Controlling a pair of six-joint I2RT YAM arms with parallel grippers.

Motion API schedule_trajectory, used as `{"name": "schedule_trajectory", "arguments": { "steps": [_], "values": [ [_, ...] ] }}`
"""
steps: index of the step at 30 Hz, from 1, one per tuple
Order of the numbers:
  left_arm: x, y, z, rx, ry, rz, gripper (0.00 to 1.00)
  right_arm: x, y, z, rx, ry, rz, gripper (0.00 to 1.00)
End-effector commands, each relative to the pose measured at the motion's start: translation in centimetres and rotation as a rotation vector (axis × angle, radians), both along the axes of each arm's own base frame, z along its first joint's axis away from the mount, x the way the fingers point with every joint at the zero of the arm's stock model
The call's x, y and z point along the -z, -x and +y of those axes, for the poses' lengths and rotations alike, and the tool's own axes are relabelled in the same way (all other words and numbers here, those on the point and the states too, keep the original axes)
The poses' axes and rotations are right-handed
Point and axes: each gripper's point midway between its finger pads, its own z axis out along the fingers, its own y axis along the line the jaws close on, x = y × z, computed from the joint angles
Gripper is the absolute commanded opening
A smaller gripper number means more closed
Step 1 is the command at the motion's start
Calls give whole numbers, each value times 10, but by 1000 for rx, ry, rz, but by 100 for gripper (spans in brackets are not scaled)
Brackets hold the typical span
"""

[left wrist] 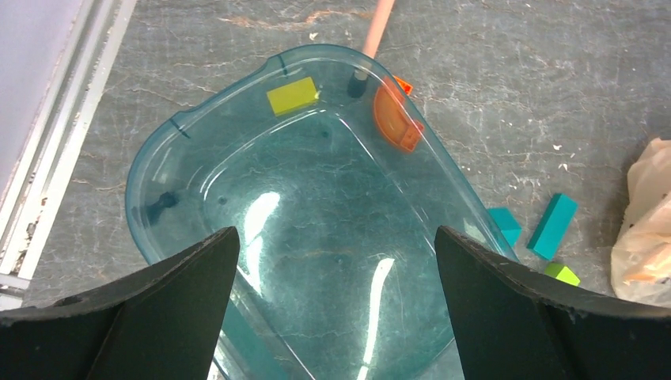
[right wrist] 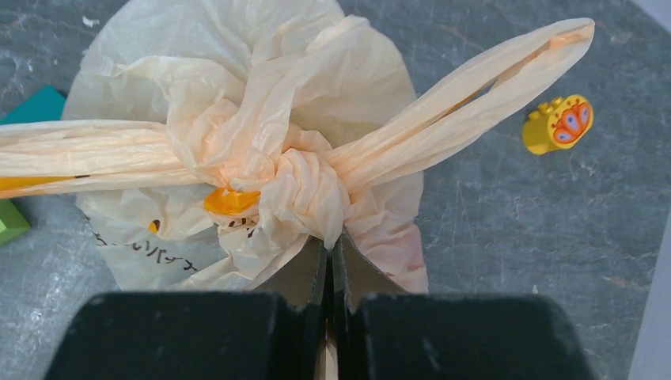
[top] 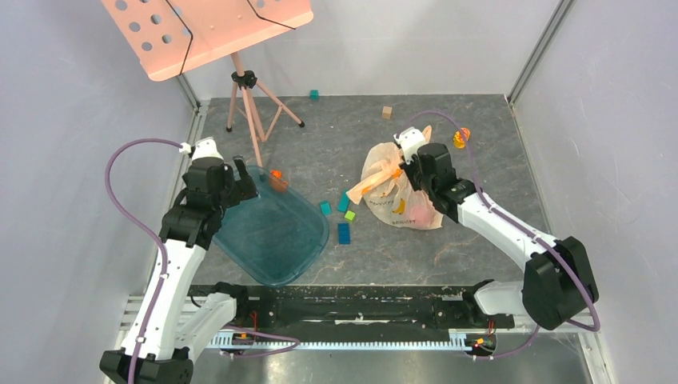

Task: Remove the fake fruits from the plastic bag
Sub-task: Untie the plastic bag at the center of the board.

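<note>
The grey marbled tabletop is closed in by pale walls. On its right half we see the knotted peach plastic bag, its handles spread sideways. The right gripper is closed and pinches the film just under the knot. A yellow toy lies near. The left gripper hangs wide open over the teal tray by the left edge.

Top: high, rearward, whole table. Wrists: close, downward; left sees tray, right bag; both in top.
</note>
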Motion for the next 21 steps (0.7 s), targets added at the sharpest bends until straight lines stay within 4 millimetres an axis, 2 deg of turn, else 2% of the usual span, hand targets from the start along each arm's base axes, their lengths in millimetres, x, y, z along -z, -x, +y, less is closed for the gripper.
{"name": "schedule_trajectory", "arguments": {
  "steps": [1,5,7,11,16,21],
  "values": [
    [-12,-8,-13,71,30,-37,100,0,6,4,-19,-60,-30,0],
    [-25,-17,-40,157,148,-76,100,2,16,9,-55,-98,-34,0],
    [-31,-24,-58,203,228,-78,100,7,25,12,-80,-120,-22,0],
    [-40,-42,-101,295,316,-70,100,-1,38,27,-165,-224,-80,0],
    [-40,-57,-184,415,344,-13,98,-8,56,38,-244,-321,-135,0],
    [-19,-64,-263,524,486,81,94,-5,67,46,-295,-379,-142,0]
  ]
}}
